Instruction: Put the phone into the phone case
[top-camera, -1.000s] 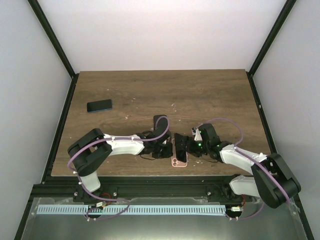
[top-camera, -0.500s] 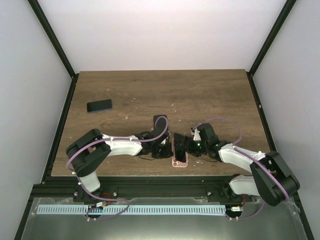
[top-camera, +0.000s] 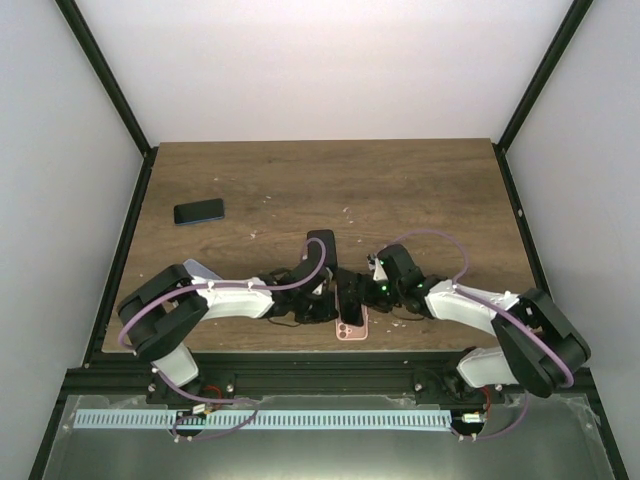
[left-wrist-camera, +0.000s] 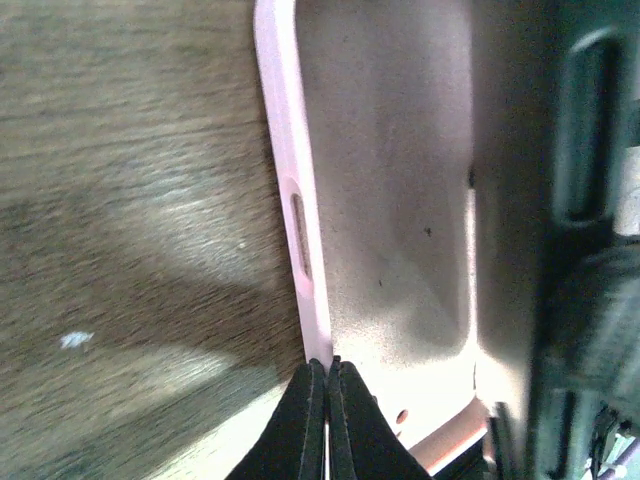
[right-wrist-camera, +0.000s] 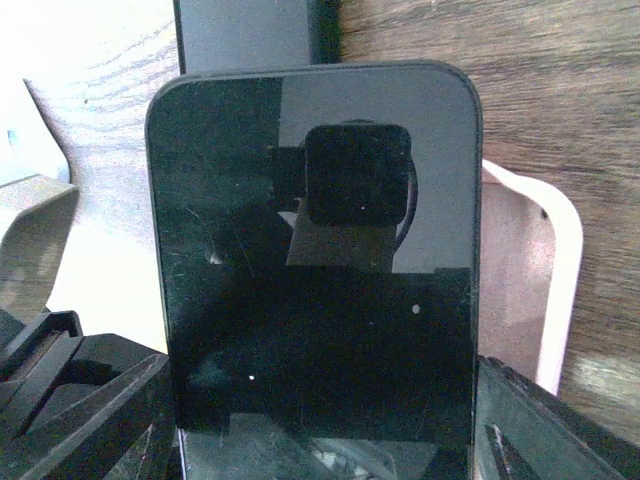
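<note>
pink case (left-wrist-camera: 390, 230) has slid left with your arms; left gripper (left-wrist-camera: 327, 385) closed, case rim right at its tips. right gripper (right-wrist-camera: 320, 430) clamps phone (right-wrist-camera: 320, 270), now over case; you still need press-in.

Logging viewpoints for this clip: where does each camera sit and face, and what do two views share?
Top external: above and behind the robot, looking down on the table; left arm and right arm show.
Left wrist: on the left arm, looking down at the pink case; its shut left claw shows.
Right wrist: on the right arm, facing the phone held in the right claw.
Shared: both wrist views catch the pink case.
</note>
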